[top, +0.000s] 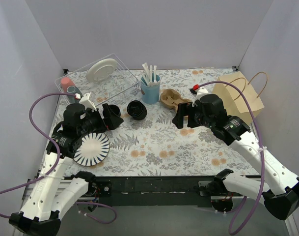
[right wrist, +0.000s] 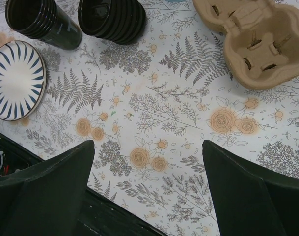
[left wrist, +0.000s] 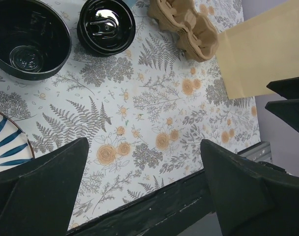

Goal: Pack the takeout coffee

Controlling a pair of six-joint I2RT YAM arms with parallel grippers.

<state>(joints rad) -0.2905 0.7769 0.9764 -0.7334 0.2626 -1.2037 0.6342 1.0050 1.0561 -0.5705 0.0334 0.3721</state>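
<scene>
- Your left gripper hangs over the flowered table with its jaws spread wide and nothing between them.
- Your right gripper is spread just as wide and also carries nothing. It sits above bare tablecloth near the middle of the table.
- Look for the stack of loose black sip lids on the table. No finger touches it.
- You will find it just beside the lidless black cup, on that cup's right in the top view. The two cups are close, but whether they touch cannot be told.
- From above, the stack of lids stands between your two grippers, nearer the left one, and just in front of the light blue cup holding white sticks.
- The cardboard cup carrier lies empty to the lids' right, near the right gripper.
- The brown paper bag stands at the far right, well apart from the lids.
- A blue-striped plate lies under your left arm.
</scene>
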